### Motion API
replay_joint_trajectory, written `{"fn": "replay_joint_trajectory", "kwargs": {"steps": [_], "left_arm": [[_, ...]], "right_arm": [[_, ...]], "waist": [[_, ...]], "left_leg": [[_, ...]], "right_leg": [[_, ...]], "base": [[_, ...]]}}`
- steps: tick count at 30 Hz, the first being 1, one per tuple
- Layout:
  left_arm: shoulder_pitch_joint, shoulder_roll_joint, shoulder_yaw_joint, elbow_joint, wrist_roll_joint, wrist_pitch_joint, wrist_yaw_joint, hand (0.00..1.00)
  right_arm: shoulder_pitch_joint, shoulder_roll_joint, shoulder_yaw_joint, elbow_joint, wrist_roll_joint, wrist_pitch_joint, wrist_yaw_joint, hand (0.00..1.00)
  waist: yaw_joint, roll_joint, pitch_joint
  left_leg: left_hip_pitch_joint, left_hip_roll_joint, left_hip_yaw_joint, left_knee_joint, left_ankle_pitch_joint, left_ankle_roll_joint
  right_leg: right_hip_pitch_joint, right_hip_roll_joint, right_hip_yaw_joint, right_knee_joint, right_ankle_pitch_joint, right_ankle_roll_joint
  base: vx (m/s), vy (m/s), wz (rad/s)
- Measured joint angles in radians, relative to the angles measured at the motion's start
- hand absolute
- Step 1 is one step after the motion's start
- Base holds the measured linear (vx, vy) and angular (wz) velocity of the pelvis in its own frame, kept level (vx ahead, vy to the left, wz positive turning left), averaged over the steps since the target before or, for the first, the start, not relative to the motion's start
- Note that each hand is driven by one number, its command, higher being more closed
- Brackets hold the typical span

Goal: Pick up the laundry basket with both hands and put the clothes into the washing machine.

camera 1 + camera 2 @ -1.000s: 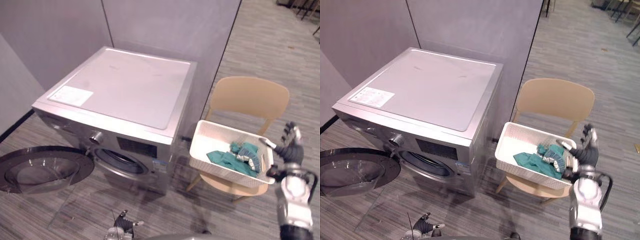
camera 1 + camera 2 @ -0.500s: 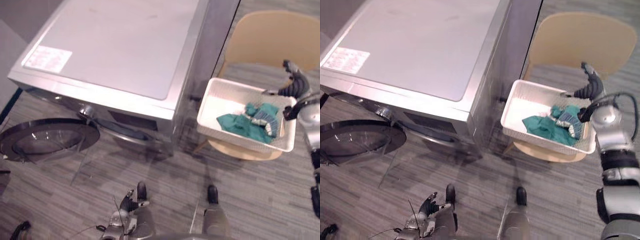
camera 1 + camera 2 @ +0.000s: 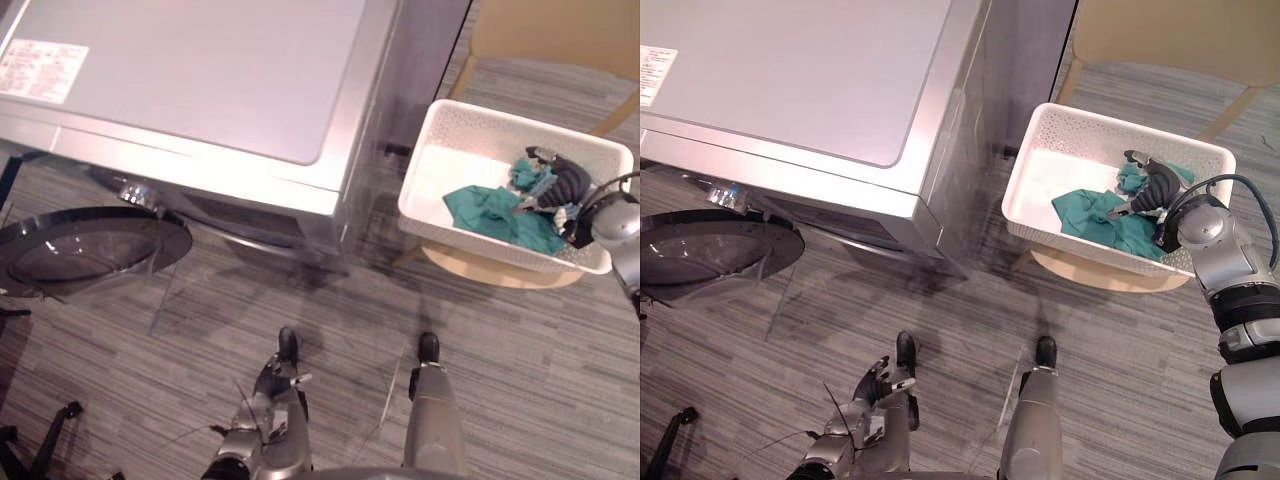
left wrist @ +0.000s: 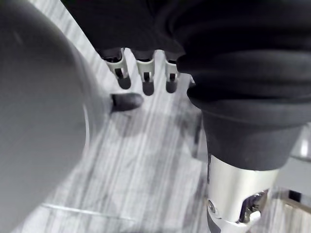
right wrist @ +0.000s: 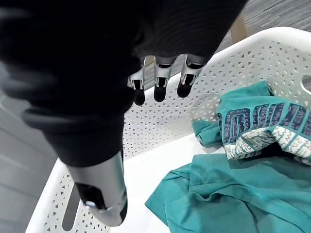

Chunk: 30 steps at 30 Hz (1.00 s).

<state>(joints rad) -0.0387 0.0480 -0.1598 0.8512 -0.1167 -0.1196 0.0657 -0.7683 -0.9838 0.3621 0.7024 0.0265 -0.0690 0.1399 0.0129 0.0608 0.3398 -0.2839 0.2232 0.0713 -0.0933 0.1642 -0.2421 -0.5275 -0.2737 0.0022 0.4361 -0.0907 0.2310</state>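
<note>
Right hand point(image 3: 1152, 186) is hovering over the white laundry basket point(image 3: 1038, 160), above the clothes at the end away from the washing machine point(image 3: 200, 90). A second ago it was standing outside that end of the basket; it has since swung in over the rim. Its fingers point(image 5: 160, 80) are hanging loose and straight, gripping nothing, clear of the perforated wall.

Head view is also tilting further down than before. That is the camera moving, not the machine or the chair.

Basket is sitting on the beige chair point(image 3: 480, 272) just beside the machine, not yet lifted. Inside it a teal garment point(image 5: 233, 194) is lying crumpled, with a patterned teal piece point(image 5: 262, 126) on top.

Left hand point(image 3: 877, 384) is hanging low by the floor, well apart from the basket, fingers point(image 4: 146, 73) relaxed and empty.

Round glass door point(image 3: 80, 250) is standing open, so the drum is ready.

Judgement: the right side is closing on the basket while the left is lagging. A two-handed lift is looking some way off until the left hand is reaching the near rim.
</note>
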Motion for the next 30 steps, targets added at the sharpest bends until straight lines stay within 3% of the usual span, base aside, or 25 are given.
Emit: {"fn": "replay_joint_trajectory", "kwargs": {"steps": [6,14,30], "left_arm": [[-0.025,-0.015,-0.004,-0.081,-0.03,0.0,0.011,0.0],[-0.027,-0.029,0.007,-0.117,-0.048,0.005,0.038,0.0],[-0.032,-0.036,0.005,-0.254,-0.092,0.007,0.05,0.0]], "right_arm": [[-0.041,0.006,-0.042,0.086,0.001,0.014,-0.041,0.0],[-0.241,0.016,-0.121,0.196,0.006,0.046,-0.144,0.0],[-0.295,-0.013,-0.117,0.271,0.122,0.057,-0.165,0.0]], "waist": [[-0.002,-0.01,0.007],[-0.007,-0.004,0.043],[-0.01,0.019,0.101]], "left_leg": [[-0.038,-0.023,0.034,0.0,0.014,0.01],[-0.102,-0.04,0.069,0.0,0.042,0.02],[-0.212,-0.089,0.072,0.006,0.066,0.023]], "right_leg": [[-0.052,-0.04,-0.003,0.049,-0.017,0.004],[-0.14,-0.064,0.003,0.089,-0.018,0.004],[-0.326,-0.109,0.056,0.228,-0.063,0.001]], "base": [[-0.03,-0.01,0.13],[-0.01,-0.024,0.03],[-0.01,-0.041,0.06]]}}
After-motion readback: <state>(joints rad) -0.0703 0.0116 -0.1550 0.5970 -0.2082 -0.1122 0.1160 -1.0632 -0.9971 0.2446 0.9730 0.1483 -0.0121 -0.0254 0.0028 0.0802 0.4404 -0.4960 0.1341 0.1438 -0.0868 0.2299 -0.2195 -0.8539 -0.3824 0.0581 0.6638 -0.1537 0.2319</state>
